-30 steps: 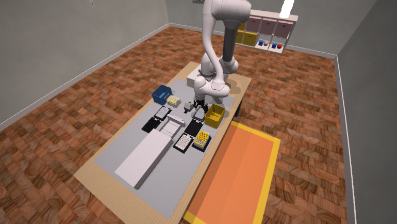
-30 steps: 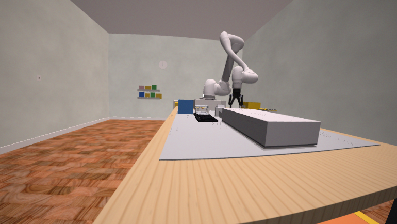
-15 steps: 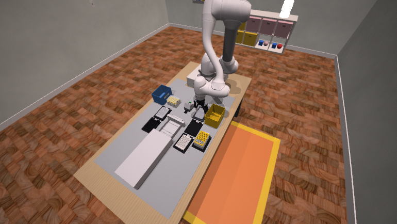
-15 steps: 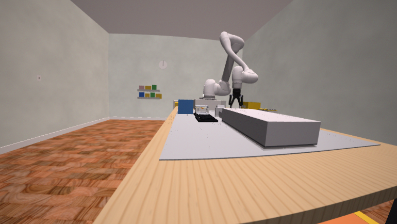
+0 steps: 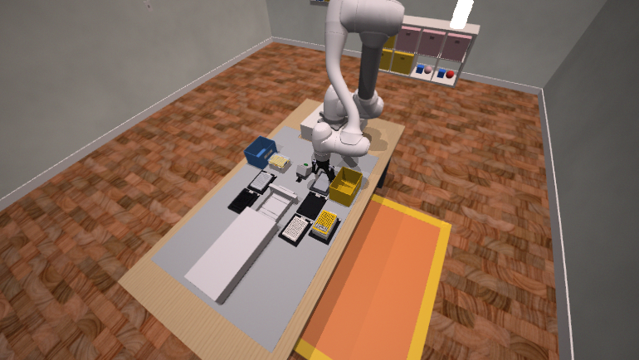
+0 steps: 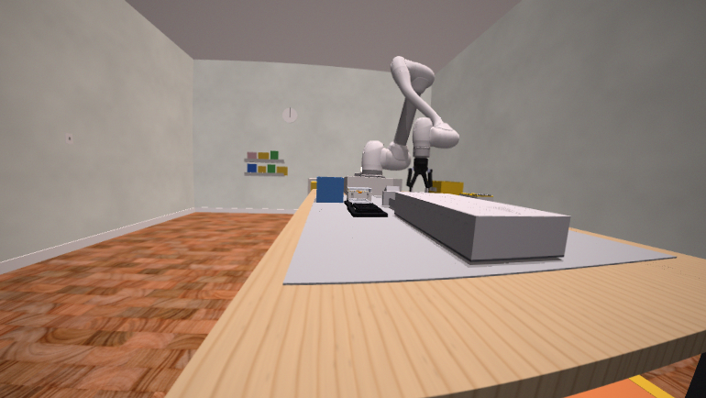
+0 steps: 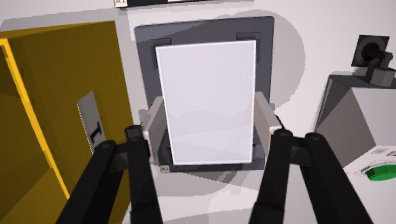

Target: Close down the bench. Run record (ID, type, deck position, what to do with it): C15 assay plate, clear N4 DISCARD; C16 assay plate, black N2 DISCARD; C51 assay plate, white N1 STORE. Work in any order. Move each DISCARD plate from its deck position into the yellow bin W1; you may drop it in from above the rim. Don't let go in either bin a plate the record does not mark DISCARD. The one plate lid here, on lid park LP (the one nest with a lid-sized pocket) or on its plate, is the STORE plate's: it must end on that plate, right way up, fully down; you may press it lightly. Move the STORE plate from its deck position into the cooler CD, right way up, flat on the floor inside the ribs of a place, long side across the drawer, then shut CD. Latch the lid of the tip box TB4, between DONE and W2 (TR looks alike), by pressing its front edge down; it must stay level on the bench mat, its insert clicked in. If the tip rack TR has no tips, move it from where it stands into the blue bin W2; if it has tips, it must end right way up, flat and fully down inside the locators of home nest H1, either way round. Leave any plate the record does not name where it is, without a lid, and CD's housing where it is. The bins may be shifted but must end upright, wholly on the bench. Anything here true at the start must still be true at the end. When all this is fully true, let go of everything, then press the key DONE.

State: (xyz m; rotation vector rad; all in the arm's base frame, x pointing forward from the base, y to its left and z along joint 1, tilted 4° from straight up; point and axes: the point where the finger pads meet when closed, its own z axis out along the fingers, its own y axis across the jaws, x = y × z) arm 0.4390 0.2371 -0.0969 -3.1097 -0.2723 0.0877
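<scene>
My gripper (image 5: 323, 175) (image 6: 419, 184) (image 7: 209, 106) hangs low over the grey lid park nest (image 7: 145, 60), right beside the yellow bin W1 (image 5: 342, 195) (image 7: 60, 75). Its pads press on the two long sides of the flat white plate lid (image 5: 320, 183) (image 7: 207, 90), which lies in the nest's pocket. The gripper is shut on the lid. The white plate (image 5: 295, 227) sits in its nest near the yellow tip rack (image 5: 324, 222). A black plate (image 5: 311, 206) lies between them and the lid park. The clear plate (image 5: 261, 180) and an empty black nest (image 5: 243, 199) lie on the left side.
The grey box with the green DONE key (image 5: 305, 164) (image 7: 382, 172) stands just left of the gripper. The blue bin W2 (image 5: 259, 152) and tip box TB4 (image 5: 278, 161) stand further left. The cooler CD (image 5: 232, 252) has its drawer (image 5: 277, 203) pulled out.
</scene>
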